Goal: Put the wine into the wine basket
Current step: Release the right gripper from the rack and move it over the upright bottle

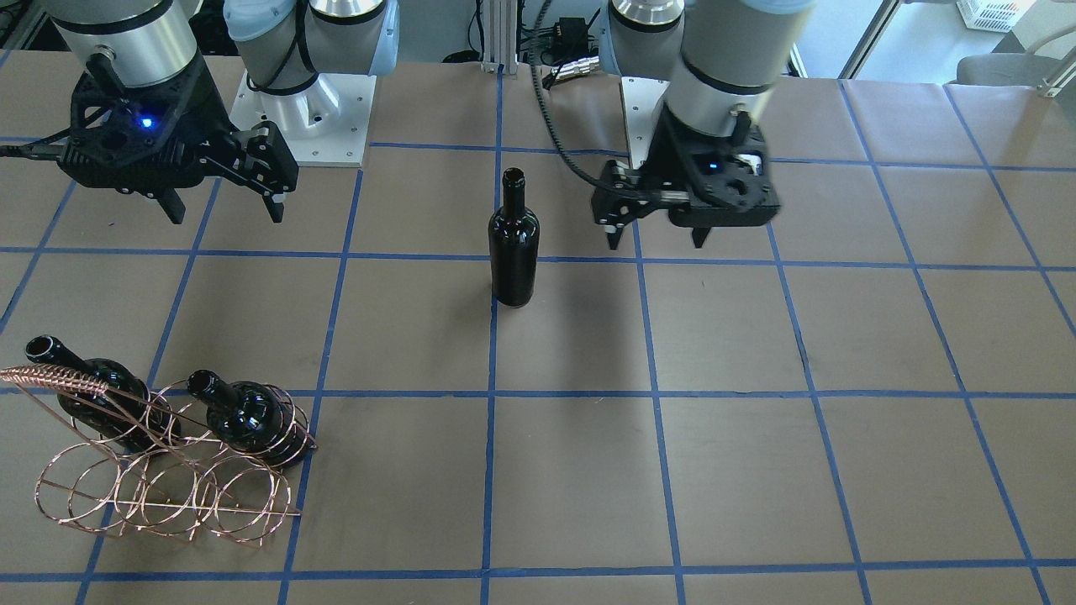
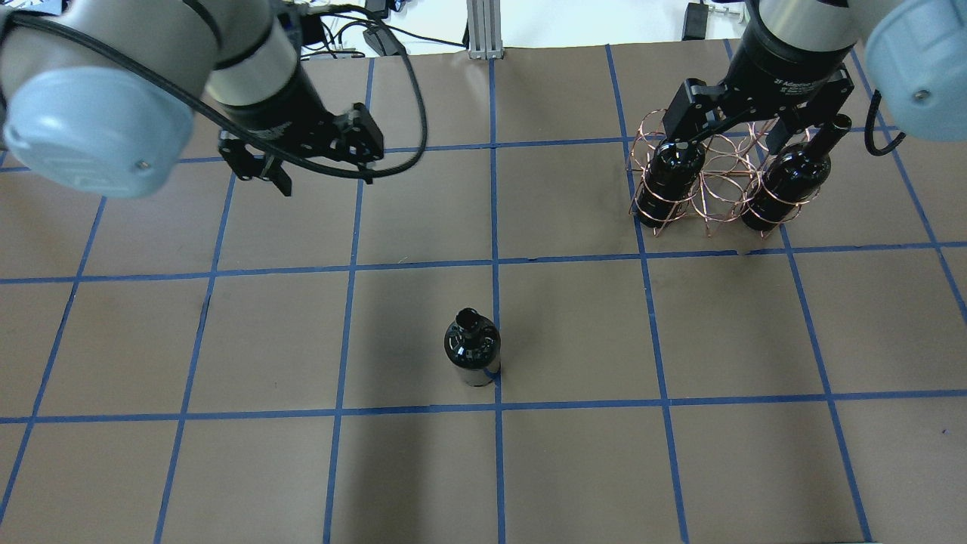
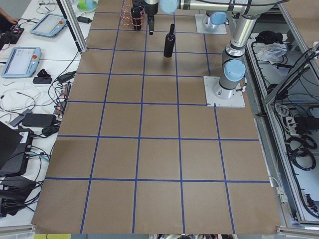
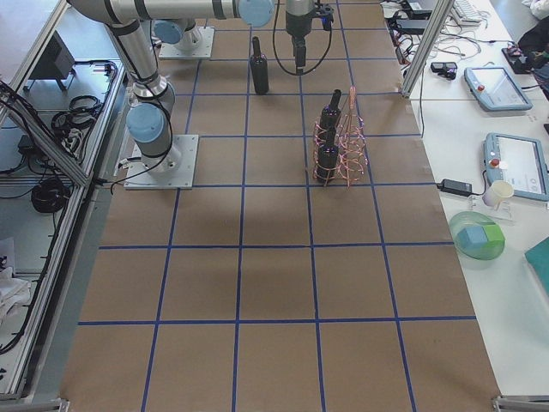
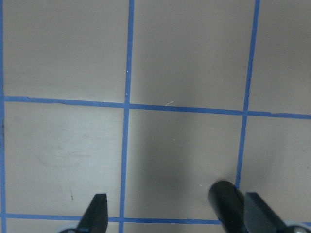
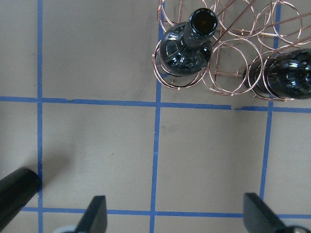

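Observation:
One near-black wine bottle [image 1: 514, 244] stands upright and alone near the table's middle; it also shows in the overhead view [image 2: 471, 349]. The copper wire wine basket [image 1: 168, 491] [image 2: 718, 177] holds two alike bottles [image 1: 113, 399] [image 1: 252, 416], with one slot between them empty. My left gripper [image 1: 656, 242] [image 2: 326, 181] is open and empty, hovering beside the standing bottle, whose dark lower body shows by one finger. My right gripper [image 1: 225, 214] [image 6: 177, 216] is open and empty, above the table short of the basket [image 6: 228, 73].
The table is brown paper with a blue tape grid [image 2: 495, 257]. Both arm bases [image 1: 307, 118] stand at the robot's edge. Side tables with tablets and cables [image 3: 22, 59] run along the operators' side. The standing bottle's lower body shows at the right wrist view's lower left.

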{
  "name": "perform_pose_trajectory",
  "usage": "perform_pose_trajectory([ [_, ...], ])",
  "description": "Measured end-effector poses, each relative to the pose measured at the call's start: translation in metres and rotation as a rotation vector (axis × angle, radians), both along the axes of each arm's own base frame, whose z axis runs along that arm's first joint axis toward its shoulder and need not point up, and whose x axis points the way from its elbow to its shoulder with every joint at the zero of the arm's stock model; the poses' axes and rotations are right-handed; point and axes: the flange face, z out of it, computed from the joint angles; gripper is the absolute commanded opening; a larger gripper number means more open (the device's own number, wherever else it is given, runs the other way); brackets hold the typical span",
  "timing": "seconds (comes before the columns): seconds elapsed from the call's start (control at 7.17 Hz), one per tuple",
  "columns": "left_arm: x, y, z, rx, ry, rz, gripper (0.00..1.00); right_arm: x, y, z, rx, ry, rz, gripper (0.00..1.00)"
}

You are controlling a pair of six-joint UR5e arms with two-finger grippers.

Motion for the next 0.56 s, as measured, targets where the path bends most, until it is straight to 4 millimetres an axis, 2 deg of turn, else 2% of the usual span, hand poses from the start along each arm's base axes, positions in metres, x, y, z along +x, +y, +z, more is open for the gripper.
perform_pose_trajectory([
  [0.14,0.029,-0.009,0.008,-0.002,0.012,-0.016,1.0,0.004,0.0,0.002,-0.007,-0.007,-0.017,1.0],
  [0.28,0.042,-0.011,0.011,-0.006,0.021,-0.021,1.0,0.017,0.001,0.003,-0.019,-0.012,-0.035,1.0],
  [0.56,0.046,-0.011,0.014,-0.009,0.02,-0.027,1.0,0.076,0.005,-0.005,-0.048,-0.008,-0.017,1.0],
])
